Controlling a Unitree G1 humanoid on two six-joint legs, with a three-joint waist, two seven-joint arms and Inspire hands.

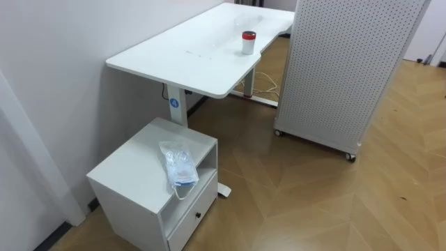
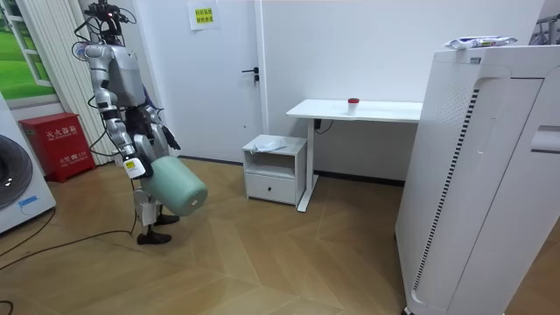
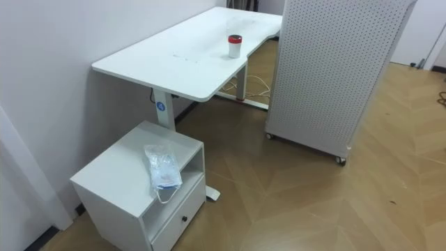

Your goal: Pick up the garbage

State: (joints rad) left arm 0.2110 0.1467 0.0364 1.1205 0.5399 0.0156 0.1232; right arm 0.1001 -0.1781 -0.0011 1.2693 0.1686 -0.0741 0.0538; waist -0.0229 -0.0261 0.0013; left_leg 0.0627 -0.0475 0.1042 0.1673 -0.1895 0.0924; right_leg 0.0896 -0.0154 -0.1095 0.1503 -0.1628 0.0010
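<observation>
Plastic bag (image 1: 178,164) tops cabinet (image 1: 132,178); desk (image 1: 188,49), perforated cart (image 1: 341,63) beyond.

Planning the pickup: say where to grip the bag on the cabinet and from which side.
Probably pinch the bag at its end by the front edge, from the open front of the cabinet: it lies flat on top, but there its loop hangs over.

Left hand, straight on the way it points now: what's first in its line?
Probably the white cabinet; the left hand seems to point that way, above the green bin. Depth unclear.
</observation>
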